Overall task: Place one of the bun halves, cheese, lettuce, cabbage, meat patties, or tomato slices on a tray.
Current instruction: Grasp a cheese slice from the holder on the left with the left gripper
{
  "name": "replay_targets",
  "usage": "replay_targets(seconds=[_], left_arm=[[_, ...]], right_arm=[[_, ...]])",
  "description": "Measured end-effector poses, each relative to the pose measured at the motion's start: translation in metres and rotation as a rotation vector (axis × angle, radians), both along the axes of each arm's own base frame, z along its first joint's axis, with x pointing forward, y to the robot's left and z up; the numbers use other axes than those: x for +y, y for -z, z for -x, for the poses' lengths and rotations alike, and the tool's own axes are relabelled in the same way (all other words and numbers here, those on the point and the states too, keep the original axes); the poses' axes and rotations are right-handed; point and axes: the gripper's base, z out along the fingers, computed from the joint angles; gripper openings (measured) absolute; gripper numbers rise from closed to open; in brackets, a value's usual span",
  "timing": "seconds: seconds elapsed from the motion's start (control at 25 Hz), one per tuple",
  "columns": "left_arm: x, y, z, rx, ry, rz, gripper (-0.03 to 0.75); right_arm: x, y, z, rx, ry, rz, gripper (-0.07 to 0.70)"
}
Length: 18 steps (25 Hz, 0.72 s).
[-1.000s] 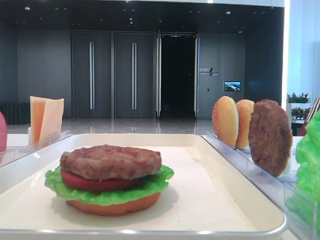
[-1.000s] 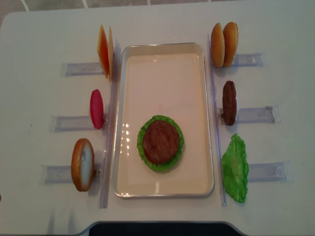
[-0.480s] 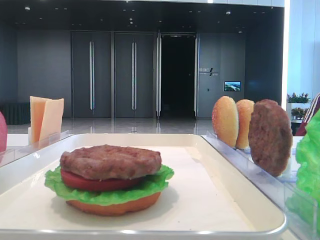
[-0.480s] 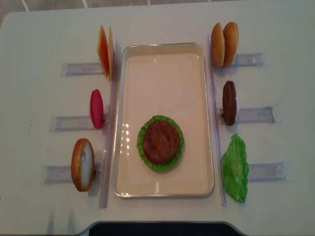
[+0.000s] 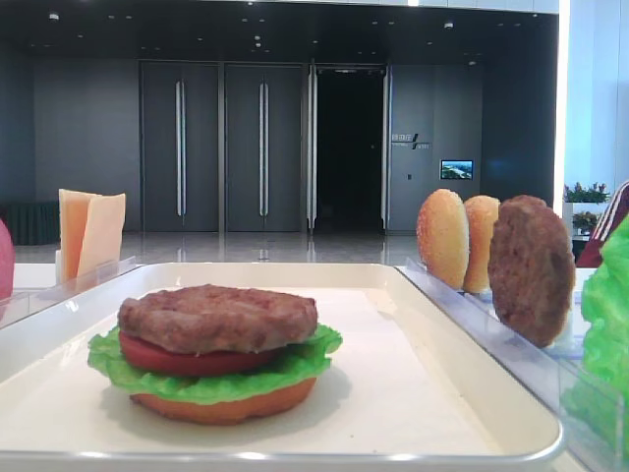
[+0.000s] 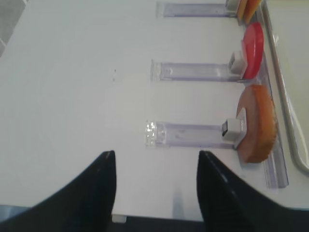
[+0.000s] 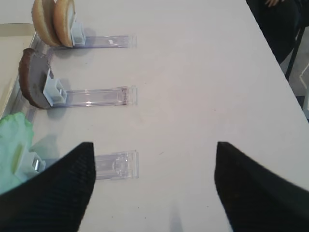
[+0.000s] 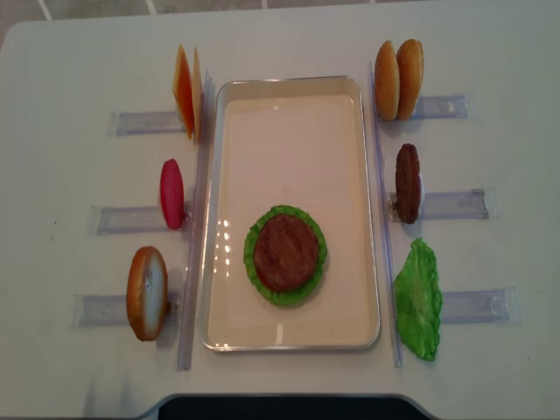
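Note:
On the cream tray lies a stack of bun half, lettuce, tomato and a meat patty. Left of the tray, cheese, a tomato slice and a bun half stand on edge in holders. On the right stand two bun halves, a patty and a lettuce leaf. My left gripper hangs open over bare table, left of that bun half. My right gripper is open and empty, right of the lettuce.
Clear plastic holder rails stick out on both sides of the tray. One long rail runs along the tray's left rim. The table's front edge lies just below the left gripper. A dark chair stands past the table's right edge.
A small dark shape at the left edge of the overhead view has slipped out of frame. Nothing on the table has moved.

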Motion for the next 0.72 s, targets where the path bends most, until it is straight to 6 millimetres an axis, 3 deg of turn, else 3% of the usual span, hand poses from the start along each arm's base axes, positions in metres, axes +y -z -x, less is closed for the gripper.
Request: replay_targets(seconds=[0.24, 0.4, 0.72], left_arm=[[0.000, -0.034, -0.024, 0.083, -0.007, 0.016, 0.409], [0.000, -0.047, -0.048, 0.149, -0.014, 0.028, 0.409], [0.000, -0.034, -0.117, 0.422, -0.018, 0.028, 0.409]], right_arm=[[0.000, 0.000, 0.000, 0.000, 0.000, 0.000, 0.521], [0.000, 0.000, 0.000, 0.000, 0.000, 0.000, 0.521], [0.000, 0.000, 0.000, 0.000, 0.000, 0.000, 0.521]])
